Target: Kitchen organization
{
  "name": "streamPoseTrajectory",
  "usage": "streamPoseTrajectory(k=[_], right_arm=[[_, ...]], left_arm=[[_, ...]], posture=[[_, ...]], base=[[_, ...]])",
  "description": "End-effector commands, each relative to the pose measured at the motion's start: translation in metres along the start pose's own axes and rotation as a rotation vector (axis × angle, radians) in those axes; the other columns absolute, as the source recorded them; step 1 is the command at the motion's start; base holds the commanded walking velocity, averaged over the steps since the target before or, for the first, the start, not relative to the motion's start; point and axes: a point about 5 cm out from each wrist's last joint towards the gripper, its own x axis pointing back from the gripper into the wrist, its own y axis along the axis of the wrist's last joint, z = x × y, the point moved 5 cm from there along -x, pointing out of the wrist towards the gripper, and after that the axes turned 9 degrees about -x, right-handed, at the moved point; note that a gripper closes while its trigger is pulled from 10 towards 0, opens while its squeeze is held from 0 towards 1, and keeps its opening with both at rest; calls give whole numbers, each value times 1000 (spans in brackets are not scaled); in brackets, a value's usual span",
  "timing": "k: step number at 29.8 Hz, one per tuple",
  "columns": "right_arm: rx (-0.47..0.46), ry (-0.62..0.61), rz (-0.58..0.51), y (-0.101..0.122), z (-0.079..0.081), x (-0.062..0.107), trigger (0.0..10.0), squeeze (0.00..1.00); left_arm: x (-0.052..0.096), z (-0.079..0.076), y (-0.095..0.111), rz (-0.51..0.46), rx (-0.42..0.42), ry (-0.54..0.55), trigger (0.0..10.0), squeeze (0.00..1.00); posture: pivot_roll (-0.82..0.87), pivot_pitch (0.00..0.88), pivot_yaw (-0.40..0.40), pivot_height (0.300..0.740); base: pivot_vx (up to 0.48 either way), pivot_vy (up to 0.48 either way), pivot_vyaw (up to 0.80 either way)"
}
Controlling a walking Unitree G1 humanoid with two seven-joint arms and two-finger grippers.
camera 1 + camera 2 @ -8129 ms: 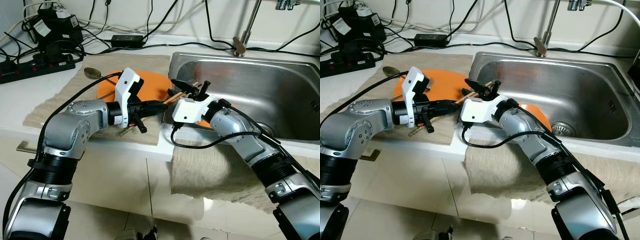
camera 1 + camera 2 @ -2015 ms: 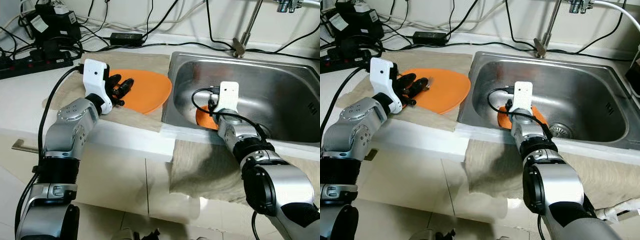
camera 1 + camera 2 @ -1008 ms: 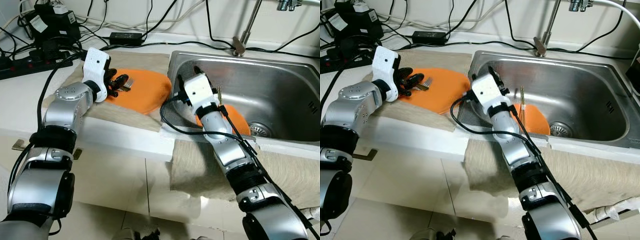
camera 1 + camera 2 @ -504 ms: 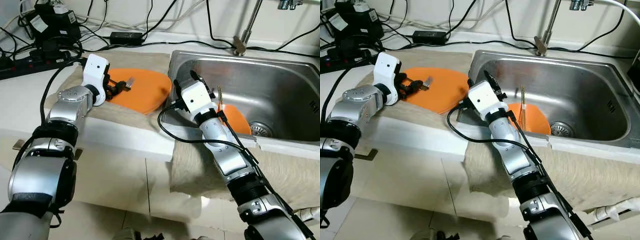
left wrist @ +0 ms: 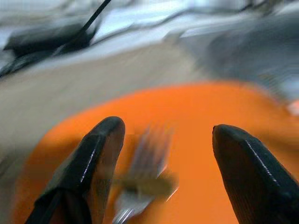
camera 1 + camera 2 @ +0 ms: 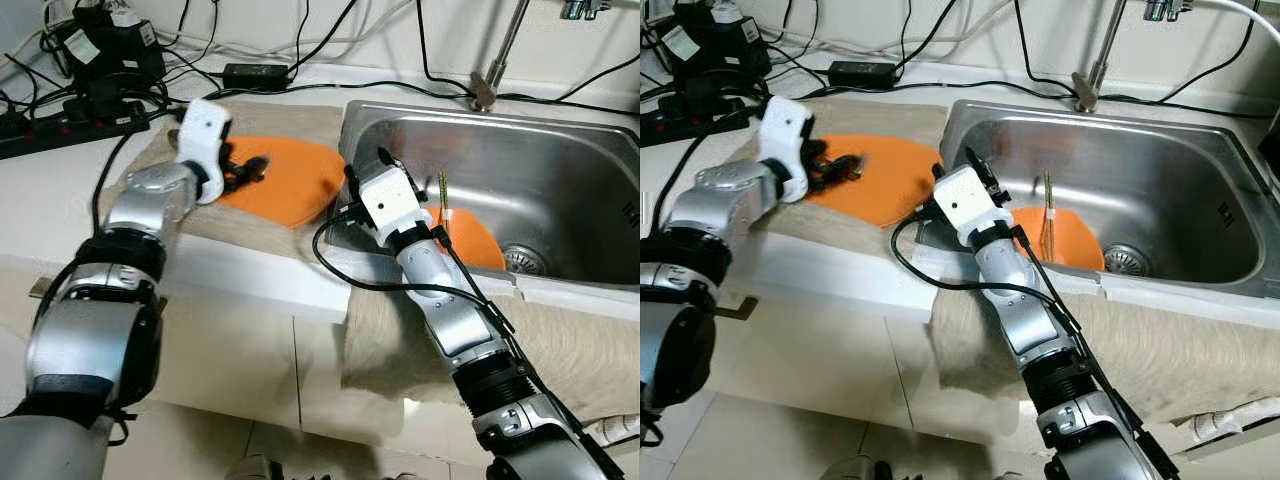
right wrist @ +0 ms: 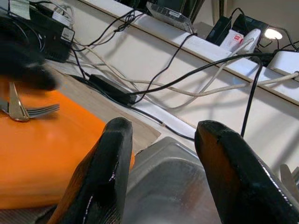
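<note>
So the fork (image 5: 140, 172) is lying on the orange plate (image 6: 290, 185) up on the desk, right between my left jaws (image 5: 161, 175), which are spread apart with nothing in them. It's thin stiff metal, light, and I'd guess slippery against that smooth plate, so I'd pinch it across the handle rather than the tines. The left wrist view is pretty blurred, though. The right wrist view gives me the tines (image 7: 39, 110) nice and sharp, off to the left of the right jaws (image 7: 163, 182), which are also apart and empty, sitting at the near corner of the sink (image 6: 1160, 180). From the head views I also get chopsticks (image 6: 1046, 215) on a second orange plate (image 6: 1070, 240) down in the sink.
</note>
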Motion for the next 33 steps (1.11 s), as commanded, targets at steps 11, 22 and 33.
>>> streamPoseTrajectory(k=[11, 22, 33], right_arm=[[-4, 17, 21, -2, 5, 0, 10000, 0], [-17, 23, 30, -4, 8, 0, 10000, 0], [-26, 21, 53, -8, 5, 1, 10000, 0]], left_arm=[[-2, -33, -14, 96, 76, -127, 10000, 0], [10, -42, -37, 205, 76, -161, 10000, 0], [33, -54, -60, 343, 70, -243, 10000, 0]], posture=[[40, 2, 54, 740], [48, 10, 53, 740], [62, 13, 55, 740]], base=[[0, 0, 0], [0, 0, 0], [0, 0, 0]])
